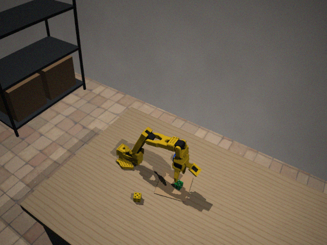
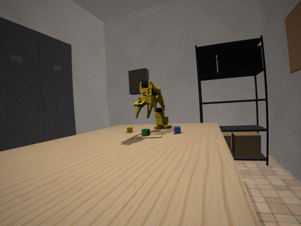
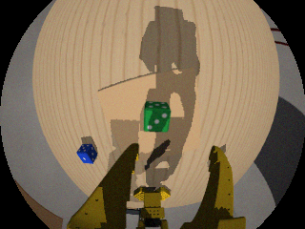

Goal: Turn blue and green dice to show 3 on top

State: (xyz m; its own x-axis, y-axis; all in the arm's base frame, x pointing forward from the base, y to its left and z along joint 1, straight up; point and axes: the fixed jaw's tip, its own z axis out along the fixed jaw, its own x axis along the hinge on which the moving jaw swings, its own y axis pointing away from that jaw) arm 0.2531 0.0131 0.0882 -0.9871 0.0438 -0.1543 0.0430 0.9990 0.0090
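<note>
Green die [image 1: 178, 185] [image 2: 145, 132] [image 3: 156, 117]: where do you have it?

On the mat [image 1: 161, 189] [image 2: 155, 136] [image 3: 121, 107], away from its edges. From my wrist view, the largest face I see carries three pips in a diagonal line.

And the gripper [image 1: 180, 176] [image 2: 142, 117] [image 3: 176, 147]?

I have its fingers apart, part of the way open, with a broad gap between them. They hold nothing, and my exterior view puts both tips up in the air above the dice, touching neither die nor mat.

Is the green one between them?

No. In the wrist view it sits out past the tips, with only shadow and mat around it.

What about the blue die [image 2: 177, 130] [image 3: 87, 154]?

Off the mat, on the bare table [image 1: 237, 197] [image 2: 121, 182] [image 3: 71, 72]. The exterior view gives me five pips on its near side; I can't tell its top for certain.

Yellow die [image 1: 137, 196] [image 2: 129, 129]?

Also on the table, well apart from the mat, five pips up.
</note>
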